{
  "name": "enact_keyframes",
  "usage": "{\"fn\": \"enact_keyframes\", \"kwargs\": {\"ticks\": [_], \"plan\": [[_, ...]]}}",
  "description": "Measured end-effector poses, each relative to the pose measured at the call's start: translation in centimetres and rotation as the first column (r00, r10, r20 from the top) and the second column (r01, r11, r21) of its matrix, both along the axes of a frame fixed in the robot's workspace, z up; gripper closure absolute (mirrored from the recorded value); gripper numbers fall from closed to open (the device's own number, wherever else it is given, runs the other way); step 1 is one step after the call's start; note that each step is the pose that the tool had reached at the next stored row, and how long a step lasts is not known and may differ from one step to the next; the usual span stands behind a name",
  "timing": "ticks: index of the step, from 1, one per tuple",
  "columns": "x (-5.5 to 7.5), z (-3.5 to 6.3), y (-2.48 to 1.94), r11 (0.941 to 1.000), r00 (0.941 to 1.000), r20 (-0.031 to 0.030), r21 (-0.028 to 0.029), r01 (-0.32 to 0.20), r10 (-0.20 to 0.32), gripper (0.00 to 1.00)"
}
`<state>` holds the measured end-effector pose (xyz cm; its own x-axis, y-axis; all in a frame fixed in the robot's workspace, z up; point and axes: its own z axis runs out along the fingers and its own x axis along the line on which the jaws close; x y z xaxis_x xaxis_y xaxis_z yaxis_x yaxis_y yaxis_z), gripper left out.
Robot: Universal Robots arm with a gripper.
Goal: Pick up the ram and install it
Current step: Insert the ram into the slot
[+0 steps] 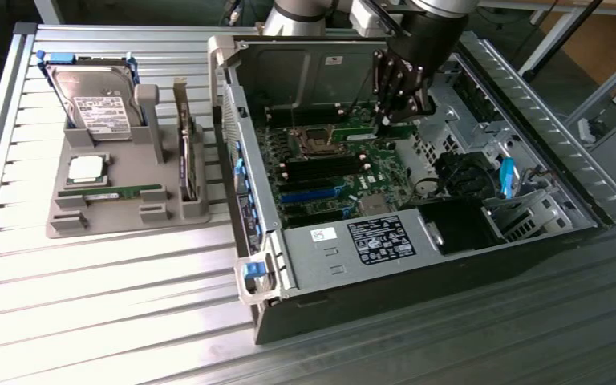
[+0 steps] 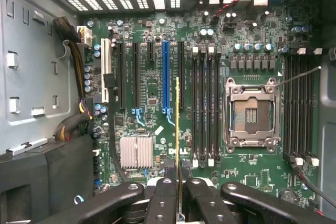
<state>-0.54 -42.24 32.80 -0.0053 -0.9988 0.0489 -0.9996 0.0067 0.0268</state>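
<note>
Ram: clamped edge-on in the gripper, over the motherboard, between blue expansion slot and black memory slots. Step judged: carried in, not yet seated; seating seemingly calls for lining its edge over a slot.

Arm angled downward, end effector clamped narrow

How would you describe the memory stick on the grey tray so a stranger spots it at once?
On the exterior view's left, beside the open computer case, stands a grey tray. The memory stick stands on its long edge in it, next to the square silver chip, on the side away from the hard drive. It alone is a long, thin green strip.
</note>
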Motion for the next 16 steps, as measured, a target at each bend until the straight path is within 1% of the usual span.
{"fn": "enact_keyframes", "kwargs": {"ticks": [16], "plan": [[0.0, -0.91, 0.0, 1.0, 1.0, 0.0, 0.0, 0.0, 0.0, 0.88]]}}
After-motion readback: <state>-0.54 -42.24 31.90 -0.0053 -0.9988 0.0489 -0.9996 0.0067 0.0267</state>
